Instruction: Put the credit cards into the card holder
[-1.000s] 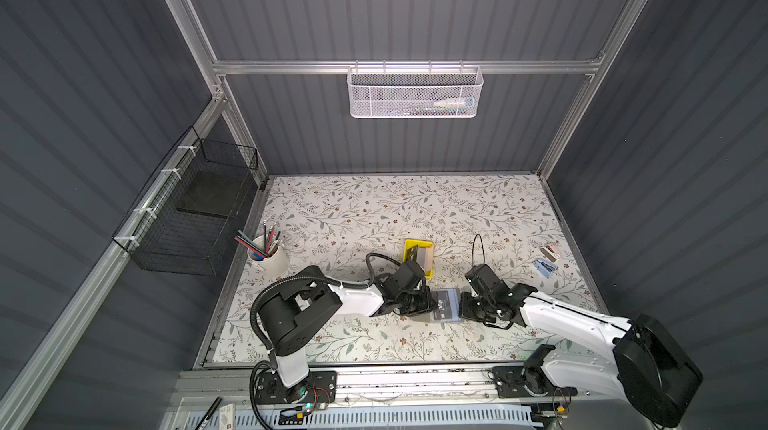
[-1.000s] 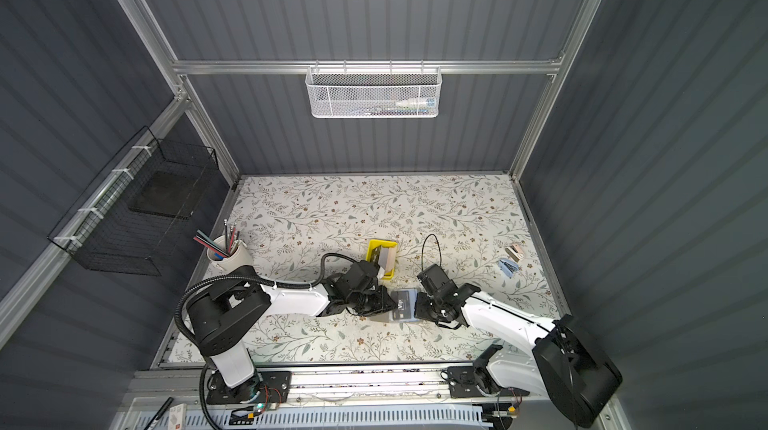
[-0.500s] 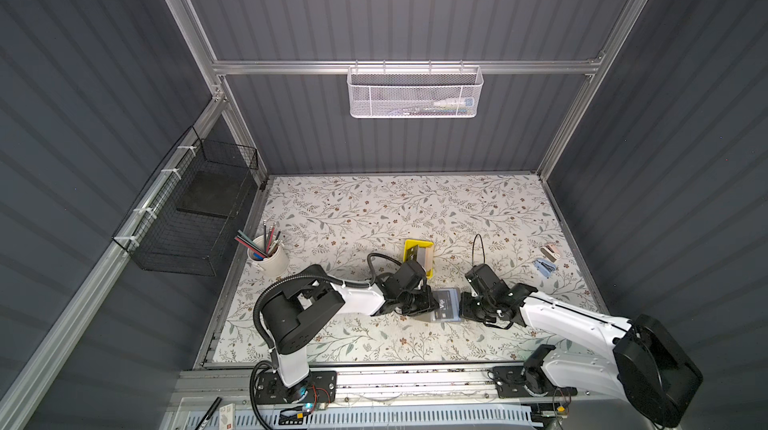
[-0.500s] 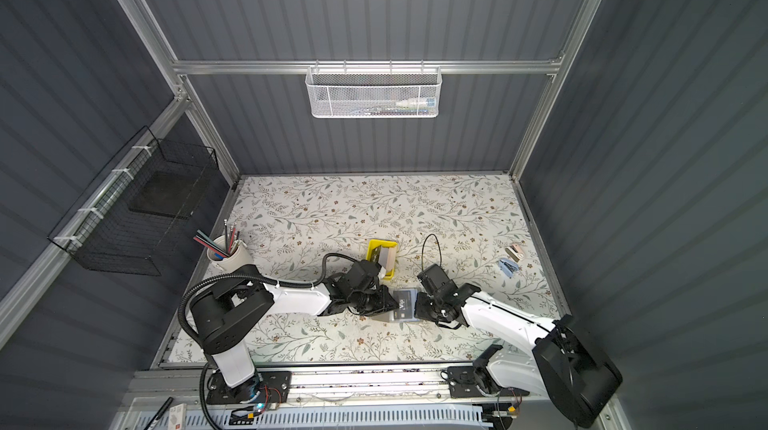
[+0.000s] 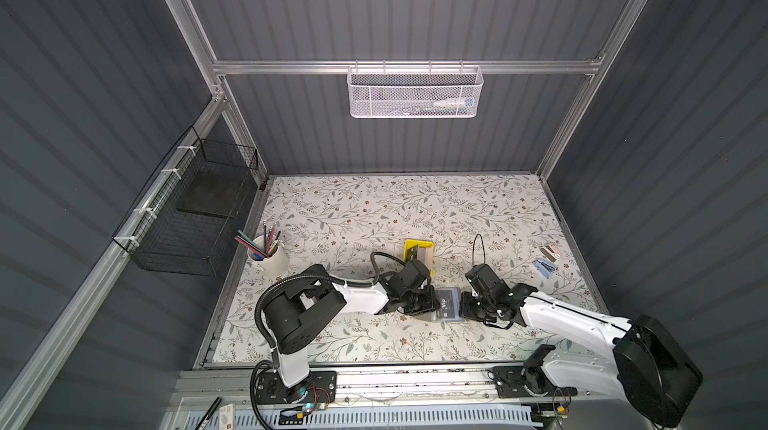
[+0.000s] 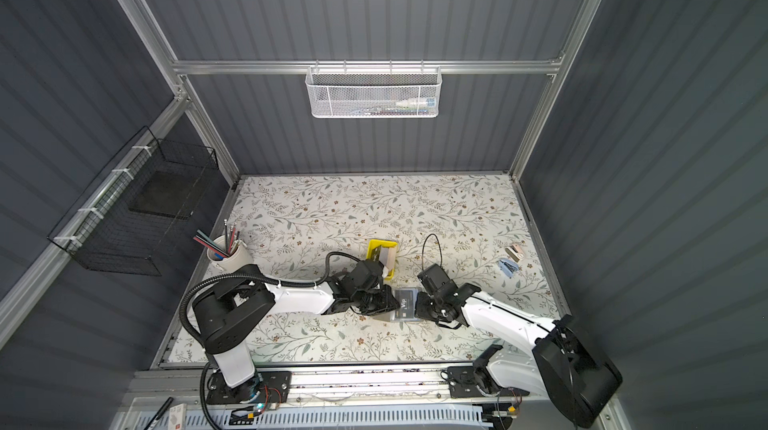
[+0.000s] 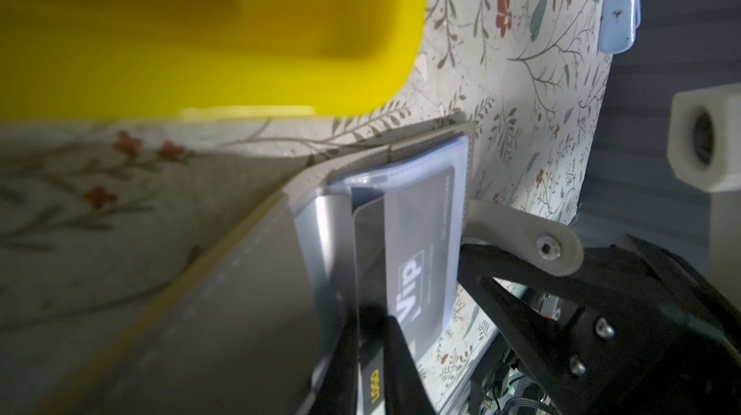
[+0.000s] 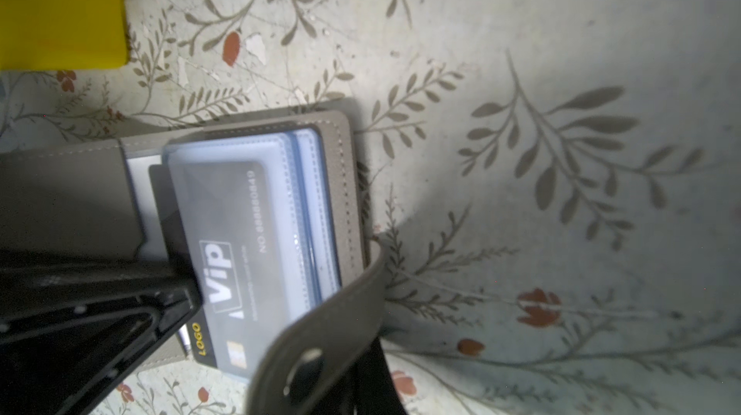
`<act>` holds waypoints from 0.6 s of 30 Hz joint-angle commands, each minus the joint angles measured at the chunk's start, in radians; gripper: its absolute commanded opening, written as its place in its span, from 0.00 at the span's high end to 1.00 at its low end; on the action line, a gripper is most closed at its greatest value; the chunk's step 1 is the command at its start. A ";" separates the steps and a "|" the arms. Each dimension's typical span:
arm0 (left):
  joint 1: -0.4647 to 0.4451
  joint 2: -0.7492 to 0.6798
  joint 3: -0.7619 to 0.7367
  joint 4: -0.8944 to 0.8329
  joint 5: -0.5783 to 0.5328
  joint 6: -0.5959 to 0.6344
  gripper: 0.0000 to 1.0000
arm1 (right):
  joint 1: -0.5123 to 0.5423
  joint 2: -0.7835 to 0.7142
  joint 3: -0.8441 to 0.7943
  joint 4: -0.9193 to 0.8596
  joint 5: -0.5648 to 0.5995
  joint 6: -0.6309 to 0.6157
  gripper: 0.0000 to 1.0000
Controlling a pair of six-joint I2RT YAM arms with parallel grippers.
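Note:
The grey card holder (image 5: 448, 306) (image 6: 405, 307) lies open near the table's front, between my two grippers. A black "VIP" credit card (image 7: 417, 272) (image 8: 240, 240) sits partway inside a bluish translucent sleeve, with one edge sticking out. My left gripper (image 7: 371, 332) (image 5: 428, 305) is slightly open at that protruding edge. My right gripper (image 8: 369, 377) (image 5: 469, 309) is shut on the holder's snap-button strap (image 8: 320, 332) (image 7: 533, 240). More credit cards, one dark and one tan (image 5: 426, 259), lie in the yellow tray (image 5: 417, 246).
The yellow tray stands just behind the left gripper. A blue clip (image 5: 544, 266) and a small pale item (image 5: 552, 251) lie at the right. A pencil cup (image 5: 268, 259) stands at the left edge, near a black wire basket (image 5: 191, 216).

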 commanded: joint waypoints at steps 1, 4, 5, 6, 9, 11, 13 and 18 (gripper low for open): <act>-0.029 0.007 0.042 -0.063 -0.029 0.041 0.87 | -0.001 0.021 -0.018 -0.018 0.009 -0.009 0.95; -0.034 0.001 0.056 -0.104 -0.053 0.053 0.87 | -0.001 0.023 -0.018 -0.018 0.009 -0.009 0.95; -0.033 0.000 0.057 -0.113 -0.059 0.053 0.87 | -0.001 0.025 -0.018 -0.018 0.009 -0.009 0.95; -0.033 -0.004 0.057 -0.121 -0.065 0.055 0.86 | 0.000 0.023 -0.018 -0.018 0.009 -0.009 0.95; -0.033 -0.013 0.057 -0.131 -0.071 0.056 0.83 | 0.000 0.020 -0.021 -0.017 0.011 -0.009 0.95; -0.033 -0.015 0.055 -0.133 -0.074 0.055 0.82 | -0.001 0.021 -0.021 -0.017 0.009 -0.009 0.95; -0.034 -0.016 0.057 -0.142 -0.080 0.054 0.81 | 0.000 0.023 -0.021 -0.017 0.009 -0.009 0.95; -0.035 -0.026 0.058 -0.166 -0.096 0.054 0.81 | -0.001 0.021 -0.021 -0.018 0.009 -0.009 0.95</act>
